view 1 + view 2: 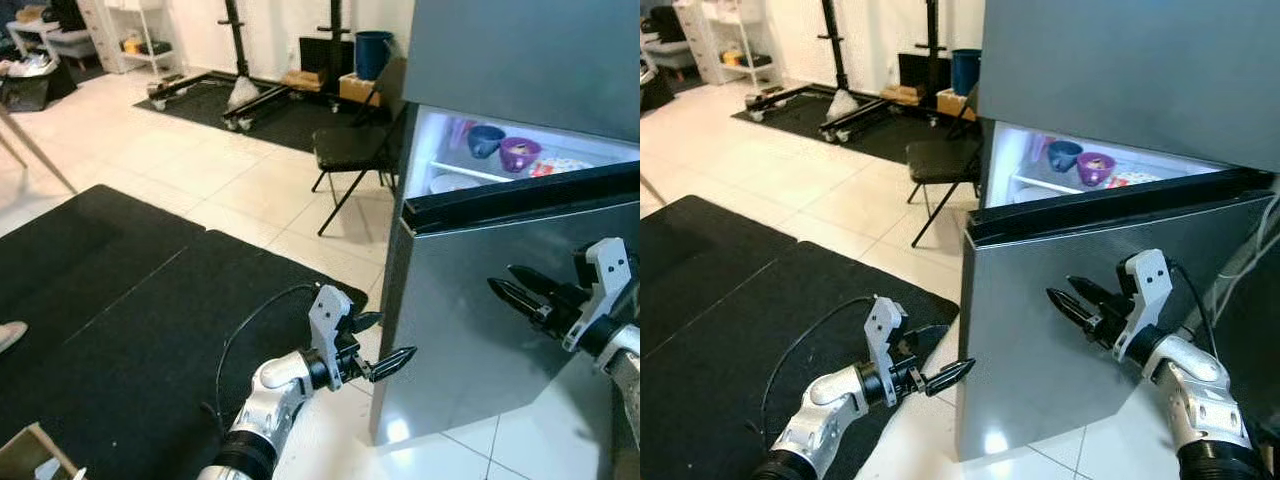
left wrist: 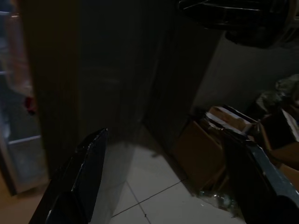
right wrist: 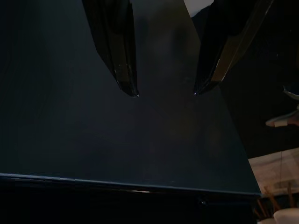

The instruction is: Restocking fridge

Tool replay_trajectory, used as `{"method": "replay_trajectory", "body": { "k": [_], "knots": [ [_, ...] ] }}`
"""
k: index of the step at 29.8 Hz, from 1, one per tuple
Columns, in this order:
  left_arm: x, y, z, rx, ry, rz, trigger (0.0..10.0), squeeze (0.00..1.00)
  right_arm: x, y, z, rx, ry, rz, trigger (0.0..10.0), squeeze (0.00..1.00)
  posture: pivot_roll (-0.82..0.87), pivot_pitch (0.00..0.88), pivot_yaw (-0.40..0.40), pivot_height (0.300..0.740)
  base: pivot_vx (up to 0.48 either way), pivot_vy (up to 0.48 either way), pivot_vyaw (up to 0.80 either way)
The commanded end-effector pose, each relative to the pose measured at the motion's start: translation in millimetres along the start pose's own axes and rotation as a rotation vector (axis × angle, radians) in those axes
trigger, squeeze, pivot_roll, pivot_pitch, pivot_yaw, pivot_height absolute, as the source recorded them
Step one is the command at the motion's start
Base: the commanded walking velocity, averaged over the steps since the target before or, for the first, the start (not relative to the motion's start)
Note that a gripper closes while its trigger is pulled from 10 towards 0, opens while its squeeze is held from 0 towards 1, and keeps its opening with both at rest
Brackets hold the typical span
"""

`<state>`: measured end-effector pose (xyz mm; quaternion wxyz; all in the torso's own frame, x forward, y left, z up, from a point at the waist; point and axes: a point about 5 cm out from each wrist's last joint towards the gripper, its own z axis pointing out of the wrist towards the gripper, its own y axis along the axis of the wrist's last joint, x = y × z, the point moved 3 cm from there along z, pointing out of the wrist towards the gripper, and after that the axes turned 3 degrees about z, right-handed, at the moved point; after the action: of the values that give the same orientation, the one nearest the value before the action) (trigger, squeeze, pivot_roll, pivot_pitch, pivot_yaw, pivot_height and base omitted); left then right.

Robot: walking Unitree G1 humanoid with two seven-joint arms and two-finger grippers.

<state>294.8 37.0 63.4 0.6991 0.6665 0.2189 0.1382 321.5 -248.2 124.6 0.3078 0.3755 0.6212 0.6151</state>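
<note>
Black fingers of the right tool (image 1: 1072, 296) parted, empty, tips just short of the steel fridge door (image 1: 1060, 330), on its outer face. Left tool (image 1: 945, 370) lower down, also parted and empty, pointed at the door's near edge above the white tile floor (image 1: 200, 180). Door swung partway, lit fridge (image 1: 520, 60) interior visible over its top edge.

Inside, on a shelf: one blue bowl (image 1: 485, 138), one purple bowl (image 1: 519, 153), a red-and-white packet (image 1: 555, 166) beside them, something pale on the shelf below, too small to tell.

Judged step: handling the door, not stocking yet, since neither tool carries any item. Cannot tell whether opening or closing is meant. Next move likely calls for a flat push or a hook on the door edge with the right tool, kept square to avoid sliding off the smooth steel; left tool well placed to catch the free edge.

Further out: one black folding chair (image 1: 350, 150) just beside the fridge, one black mat (image 1: 120, 300) under the left arm with a loose cable across it, a second mat (image 1: 260, 110) further back carrying two black stands, one blue bin (image 1: 372, 52) on boxes, white shelving (image 1: 140, 30) at the far wall.
</note>
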Motion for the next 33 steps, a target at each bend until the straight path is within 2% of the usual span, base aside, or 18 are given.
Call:
{"method": "replay_trajectory", "body": {
  "k": [1,3,6,7,8,11,13,16,18,24,33],
  "knots": [
    [-3.1,0.8,0.8,-0.006,-0.015,0.000,10.0,0.00,-1.4,0.0,0.5,0.002,-0.007,0.009,10.0,0.00,-0.03,0.000,-0.004,0.740,0.311,0.000,0.00],
    [-2.9,-0.4,-0.6,-0.002,-0.012,-0.002,10.0,0.00,-3.7,-5.2,-1.4,0.034,-0.017,0.012,10.0,0.00,-0.03,0.000,-0.003,0.740,0.313,0.000,0.00],
    [-3.1,-6.1,-6.3,0.016,-0.008,-0.009,10.0,0.00,-3.7,-39.6,-17.4,0.245,0.015,-0.004,10.0,0.00,-0.03,0.000,-0.006,0.740,0.310,0.000,0.00],
    [-3.1,-6.1,-6.3,0.016,-0.008,-0.009,10.0,0.00,-3.7,-39.6,-17.4,0.245,0.015,-0.004,10.0,0.00,-0.03,0.000,-0.006,0.740,0.307,0.000,0.00],
    [-3.9,-8.2,-8.3,0.022,-0.010,-0.011,10.0,0.00,-0.8,-49.6,-24.5,0.304,0.044,-0.002,10.0,0.00,-0.03,0.000,-0.006,0.740,0.311,0.000,0.00],
    [-4.6,-10.4,-10.2,0.029,-0.011,-0.014,10.0,0.00,1.8,-58.0,-31.1,0.357,0.067,0.017,10.0,0.00,-0.03,0.000,-0.005,0.740,0.311,0.000,0.00],
    [-7.8,-17.5,-15.0,0.054,-0.020,-0.020,10.0,0.00,11.3,-79.3,-47.4,0.492,0.135,0.042,10.0,0.00,-0.03,0.000,-0.005,0.740,0.309,0.000,0.00],
    [-9.9,-20.9,-17.1,0.067,-0.026,-0.021,10.0,0.00,13.7,-86.9,-52.6,0.532,0.146,0.035,10.0,0.00,-0.03,0.000,-0.004,0.740,0.309,0.000,0.00],
    [-10.2,-21.2,-17.1,0.068,-0.027,-0.022,10.0,0.00,11.6,-85.5,-50.5,0.515,0.130,0.023,10.0,0.00,-0.03,0.000,-0.004,0.740,0.315,0.000,0.00],
    [-9.7,-20.9,-15.0,0.074,-0.017,-0.029,10.0,0.00,6.3,-59.8,-35.3,0.347,0.107,0.030,10.0,0.00,-0.03,0.000,-0.003,0.740,0.236,0.000,0.00],
    [-10.6,-20.5,-15.9,0.069,-0.019,-0.020,10.0,0.00,13.4,-38.6,-22.7,0.208,0.131,0.048,10.0,0.00,-0.03,0.000,-0.001,0.740,0.000,0.000,0.00]
  ]
}}
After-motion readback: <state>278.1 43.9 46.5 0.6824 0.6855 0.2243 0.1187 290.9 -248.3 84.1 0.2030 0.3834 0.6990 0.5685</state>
